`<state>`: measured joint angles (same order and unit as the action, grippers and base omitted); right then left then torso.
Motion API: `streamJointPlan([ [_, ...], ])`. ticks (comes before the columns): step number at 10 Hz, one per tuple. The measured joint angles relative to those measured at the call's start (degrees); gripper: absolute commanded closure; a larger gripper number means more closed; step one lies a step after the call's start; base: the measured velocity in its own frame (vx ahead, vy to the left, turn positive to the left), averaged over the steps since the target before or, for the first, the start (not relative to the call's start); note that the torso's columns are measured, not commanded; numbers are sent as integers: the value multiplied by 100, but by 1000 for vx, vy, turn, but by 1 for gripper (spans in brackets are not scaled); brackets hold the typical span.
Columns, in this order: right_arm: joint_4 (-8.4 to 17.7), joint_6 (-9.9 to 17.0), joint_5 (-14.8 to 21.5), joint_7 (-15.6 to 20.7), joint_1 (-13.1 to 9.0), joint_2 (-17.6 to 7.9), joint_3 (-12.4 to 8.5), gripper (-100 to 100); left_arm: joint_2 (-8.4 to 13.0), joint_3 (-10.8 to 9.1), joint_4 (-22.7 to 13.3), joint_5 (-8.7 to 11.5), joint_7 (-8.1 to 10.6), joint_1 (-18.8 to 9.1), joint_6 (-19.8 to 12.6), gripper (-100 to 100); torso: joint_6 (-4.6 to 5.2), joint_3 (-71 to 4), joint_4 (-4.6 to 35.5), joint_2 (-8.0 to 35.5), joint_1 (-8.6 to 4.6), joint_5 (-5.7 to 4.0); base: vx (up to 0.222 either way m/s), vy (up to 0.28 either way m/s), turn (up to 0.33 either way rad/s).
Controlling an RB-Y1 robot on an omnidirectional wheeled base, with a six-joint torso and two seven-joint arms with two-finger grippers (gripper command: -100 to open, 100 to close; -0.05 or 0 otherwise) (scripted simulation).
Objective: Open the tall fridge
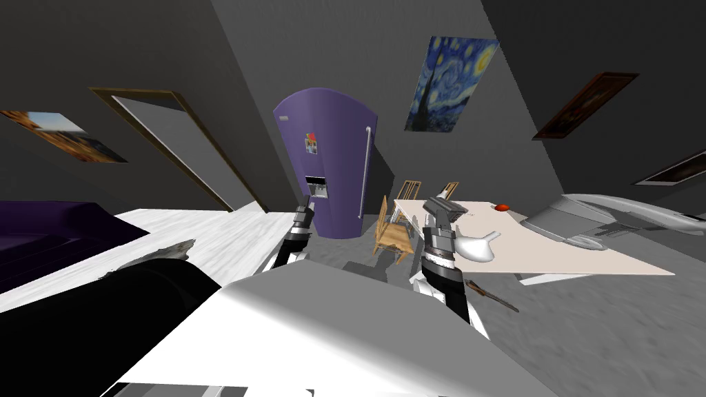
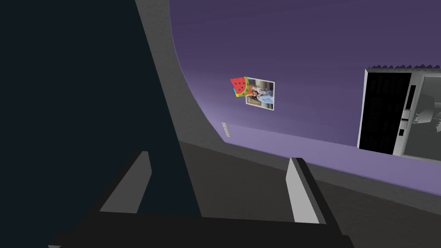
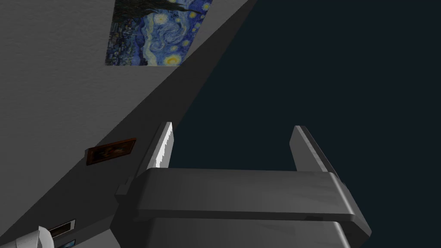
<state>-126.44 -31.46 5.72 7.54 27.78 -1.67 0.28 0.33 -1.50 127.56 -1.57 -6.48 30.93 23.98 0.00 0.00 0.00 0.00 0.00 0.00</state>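
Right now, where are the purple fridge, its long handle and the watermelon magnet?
purple fridge (image 1: 338,151), head view, middle of its front.
handle (image 1: 365,172), head view, middle of the pale bar.
watermelon magnet (image 2: 239,86), left wrist view, its red part.

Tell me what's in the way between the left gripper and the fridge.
Nothing visible. The open left gripper faces the front of the purple fridge with bare space between. The long handle runs down the edge nearest the wooden chair, which stands beside the fridge, not before it.
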Motion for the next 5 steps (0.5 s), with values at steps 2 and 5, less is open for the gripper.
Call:
streamJointPlan([
  [2, 0, 0, 0, 0, 0, 0, 0, 0, 0, 0, 0, 0, 0, 0, 0, 0, 0, -1200, 600, 597, 0, 0, 0, 0, 0],
  [5, -1, 0, 0, 0, 0, 0, 0, 0, 0, 0, 1, 0, 0, 0, 0, 0, 0, -3692, 1846, 1845, 0, 0, 0, 0, 0],
])
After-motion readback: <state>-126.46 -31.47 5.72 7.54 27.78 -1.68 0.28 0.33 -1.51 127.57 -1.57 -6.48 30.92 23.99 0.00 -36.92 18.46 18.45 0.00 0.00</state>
